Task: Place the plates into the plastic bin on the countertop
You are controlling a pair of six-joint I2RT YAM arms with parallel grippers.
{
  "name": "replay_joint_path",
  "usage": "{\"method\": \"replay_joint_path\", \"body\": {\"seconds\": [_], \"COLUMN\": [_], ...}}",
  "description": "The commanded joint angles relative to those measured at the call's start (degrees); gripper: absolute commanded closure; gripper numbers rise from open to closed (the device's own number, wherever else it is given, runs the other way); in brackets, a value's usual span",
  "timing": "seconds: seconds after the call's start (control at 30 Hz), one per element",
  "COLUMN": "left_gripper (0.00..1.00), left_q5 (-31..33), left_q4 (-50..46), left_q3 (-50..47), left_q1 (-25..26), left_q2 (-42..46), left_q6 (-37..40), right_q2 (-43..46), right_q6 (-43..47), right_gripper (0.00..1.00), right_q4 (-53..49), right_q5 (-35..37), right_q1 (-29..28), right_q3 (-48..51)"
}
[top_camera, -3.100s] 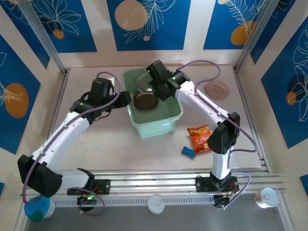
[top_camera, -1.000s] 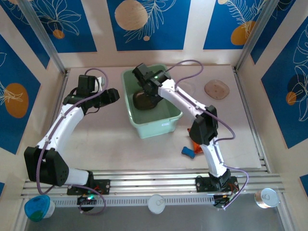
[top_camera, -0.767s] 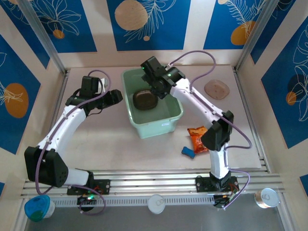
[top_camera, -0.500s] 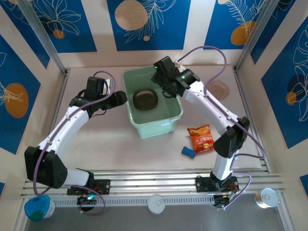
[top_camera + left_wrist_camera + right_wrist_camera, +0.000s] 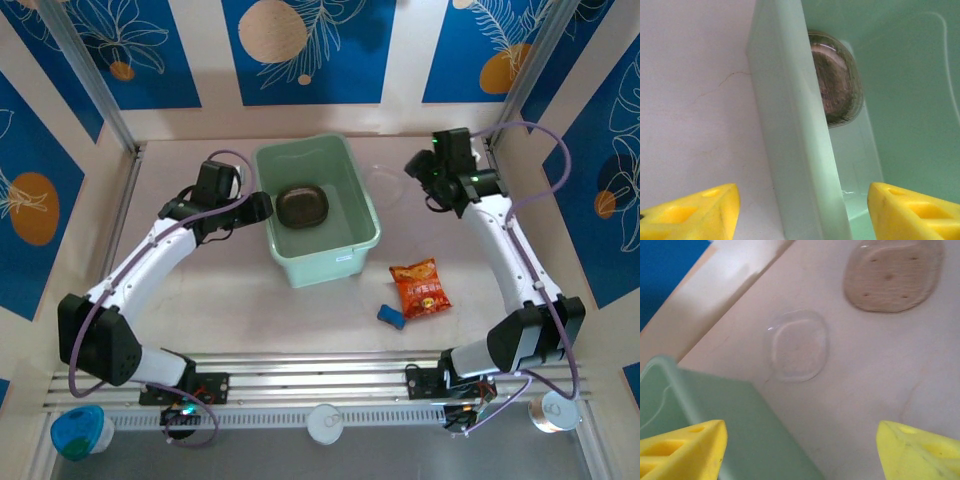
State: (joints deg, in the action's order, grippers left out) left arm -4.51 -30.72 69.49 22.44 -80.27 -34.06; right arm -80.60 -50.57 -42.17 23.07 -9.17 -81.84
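A stack of smoky-brown plates [image 5: 303, 204] lies flat on the floor of the plastic bin [image 5: 352, 246], toward its far end and close to the left wall. The bin's long axis runs near to far across the worktop [image 5: 230, 290], with the near end skewed a little to the right. A small white label [image 5: 347, 257] sits on its near wall, the writing too small to read. A clear plate [image 5: 383, 181] lies flat on the worktop just right of the bin. In the right wrist view a brown plate [image 5: 892, 275] lies apart from it. The left tool [image 5: 258, 207] is released: one finger is outside the bin's left wall, the other over the inside, and neither touches the wall. The right tool [image 5: 418, 172] hangs near the clear plate, jaws wide and grasping nothing. Nearer the bases lie an orange-red snack packet [image 5: 420, 287] with unreadable print and a small blue object [image 5: 391, 316].
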Motion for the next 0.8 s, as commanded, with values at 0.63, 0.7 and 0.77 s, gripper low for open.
{"method": "replay_joint_path", "body": {"seconds": [0.63, 0.7, 0.77], "left_gripper": [0.31, 0.31, 0.31], "left_q5": [7.2, 7.4, 7.4], "left_q4": [-5.4, -5.3, -5.1], "left_q3": [5.7, 5.5, 5.3], "left_q1": [0.9, 1.0, 0.9], "left_q2": [-1.7, -1.6, -1.6], "left_q6": [1.5, 1.5, 1.6], "right_q2": [-13.2, -15.7, -17.9], "right_q6": [4.9, 3.7, 2.0], "right_gripper": [0.47, 0.48, 0.50], "right_q4": [7.3, 6.3, 6.1], "right_q5": [-21.0, -21.6, -22.4], "right_q1": [12.8, 12.6, 12.0], "right_q3": [5.4, 3.8, 2.5]}}
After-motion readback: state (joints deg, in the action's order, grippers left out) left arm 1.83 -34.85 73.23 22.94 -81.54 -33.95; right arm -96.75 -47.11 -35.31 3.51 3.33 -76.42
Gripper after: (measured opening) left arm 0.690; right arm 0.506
